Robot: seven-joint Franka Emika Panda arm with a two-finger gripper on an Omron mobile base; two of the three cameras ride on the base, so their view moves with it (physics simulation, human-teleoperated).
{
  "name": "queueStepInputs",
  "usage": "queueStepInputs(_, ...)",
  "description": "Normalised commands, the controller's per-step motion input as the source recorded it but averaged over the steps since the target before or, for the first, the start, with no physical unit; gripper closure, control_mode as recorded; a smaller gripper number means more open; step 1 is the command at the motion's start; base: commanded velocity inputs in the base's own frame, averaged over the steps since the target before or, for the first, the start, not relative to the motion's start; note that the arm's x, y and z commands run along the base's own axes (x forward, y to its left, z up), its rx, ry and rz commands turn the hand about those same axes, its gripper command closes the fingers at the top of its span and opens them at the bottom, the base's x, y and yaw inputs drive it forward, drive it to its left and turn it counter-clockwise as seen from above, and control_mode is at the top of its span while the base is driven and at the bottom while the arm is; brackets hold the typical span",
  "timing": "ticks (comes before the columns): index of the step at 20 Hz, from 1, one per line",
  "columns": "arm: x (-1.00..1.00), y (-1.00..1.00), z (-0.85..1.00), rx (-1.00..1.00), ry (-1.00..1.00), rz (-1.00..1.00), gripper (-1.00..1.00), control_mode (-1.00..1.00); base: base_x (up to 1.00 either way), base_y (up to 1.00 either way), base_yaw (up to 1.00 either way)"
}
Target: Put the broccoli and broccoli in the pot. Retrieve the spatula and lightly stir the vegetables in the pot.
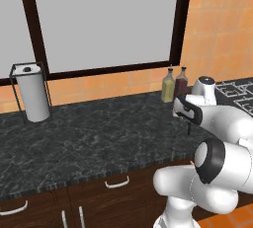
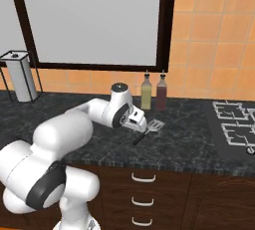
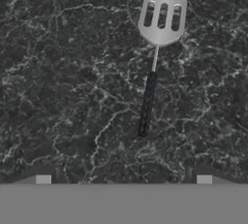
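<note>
Spatula lined up for pickup

You have the gripper (image 2: 138,123) hanging jaws wide, empty, above the spatula (image 3: 154,58), which lies flat on the dark counter (image 2: 189,144) left of the stove (image 2: 234,124), handle toward you, leaving room to descend and straddle it.

no readable text, labels, brands or numbers on anything in view.
</note>
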Motion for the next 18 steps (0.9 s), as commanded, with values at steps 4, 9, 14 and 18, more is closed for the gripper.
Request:
queueStepInputs(4, 0.07, 0.0, -0.12, -0.05, 0.0, -0.05, -1.0, -1.0, 0.0, 0.0, 0.0)
queueStepInputs(9, 0.04, 0.0, -0.21, -0.02, 0.0, -0.07, -1.0, -1.0, 0.0, 0.0, 0.0)
queueStepInputs(14, 0.11, 0.0, -0.14, -0.02, 0.01, -0.11, -1.0, -1.0, 0.0, 0.0, 0.0)
queueStepInputs(18, 0.11, -0.04, -0.22, -0.05, 0.05, -0.08, -1.0, -1.0, 0.0, 0.0, 0.0)
